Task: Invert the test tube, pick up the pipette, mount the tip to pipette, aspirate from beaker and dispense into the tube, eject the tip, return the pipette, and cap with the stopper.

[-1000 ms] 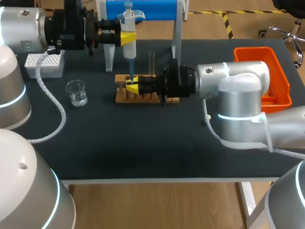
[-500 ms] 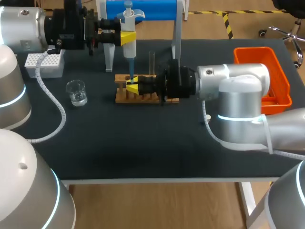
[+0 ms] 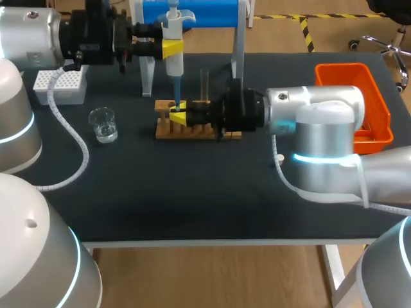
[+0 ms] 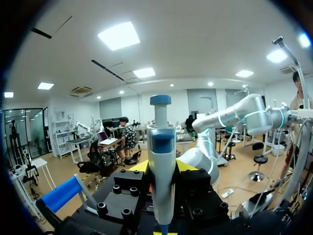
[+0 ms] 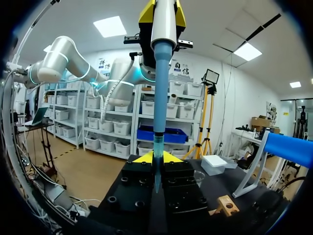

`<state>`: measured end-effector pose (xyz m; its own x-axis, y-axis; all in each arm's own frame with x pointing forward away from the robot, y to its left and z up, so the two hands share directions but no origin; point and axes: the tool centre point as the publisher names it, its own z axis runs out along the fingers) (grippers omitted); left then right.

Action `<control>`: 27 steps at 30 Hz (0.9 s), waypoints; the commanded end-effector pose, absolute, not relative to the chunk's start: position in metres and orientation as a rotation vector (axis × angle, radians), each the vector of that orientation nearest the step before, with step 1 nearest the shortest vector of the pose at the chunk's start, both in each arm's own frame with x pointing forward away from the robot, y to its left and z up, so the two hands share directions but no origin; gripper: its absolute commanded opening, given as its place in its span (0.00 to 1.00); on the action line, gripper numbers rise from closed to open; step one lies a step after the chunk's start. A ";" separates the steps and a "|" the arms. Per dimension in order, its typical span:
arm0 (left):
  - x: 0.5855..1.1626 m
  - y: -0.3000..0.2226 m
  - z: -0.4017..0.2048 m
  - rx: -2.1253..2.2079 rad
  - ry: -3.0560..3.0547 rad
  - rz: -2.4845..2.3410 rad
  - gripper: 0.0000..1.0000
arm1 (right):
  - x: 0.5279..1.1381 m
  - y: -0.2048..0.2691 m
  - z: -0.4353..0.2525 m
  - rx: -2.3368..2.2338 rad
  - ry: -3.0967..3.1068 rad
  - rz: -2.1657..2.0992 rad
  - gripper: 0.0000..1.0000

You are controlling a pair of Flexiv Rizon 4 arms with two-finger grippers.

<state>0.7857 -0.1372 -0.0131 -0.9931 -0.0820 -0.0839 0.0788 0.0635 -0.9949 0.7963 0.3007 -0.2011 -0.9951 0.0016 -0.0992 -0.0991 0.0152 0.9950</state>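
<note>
Dark tabletop (image 3: 192,192) carrying five things. Wooden rack (image 3: 192,131) sitting mid-back. Glass beaker (image 3: 103,124) standing left of rack, well apart. White tip box (image 3: 60,87) lying at back left. Orange bin (image 3: 343,69) sitting at right edge. Blue-topped stand (image 3: 205,13) standing behind rack.

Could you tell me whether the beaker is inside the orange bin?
No, the beaker stands on the table, left of the wooden rack.

Rack (image 3: 198,130) at mid-table
Pipette (image 3: 173,48) upright over the rack's left end, its tip down between the right gripper's fingers; beaker (image 3: 103,124) left of the rack, tip box (image 3: 61,86) behind the beaker, bin (image 3: 379,112) far right
</note>
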 end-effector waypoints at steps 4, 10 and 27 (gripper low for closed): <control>0.786 -0.136 -0.019 -0.003 2.205 -2.071 0.00 | 0.792 0.296 -0.186 -0.089 2.170 2.154 0.00; 0.786 -0.136 -0.019 -0.003 2.205 -2.071 0.00 | 0.791 0.295 -0.188 -0.072 2.180 2.155 0.00; 0.786 -0.136 -0.019 -0.003 2.205 -2.071 0.00 | 0.784 0.283 -0.224 -0.042 2.232 2.163 1.00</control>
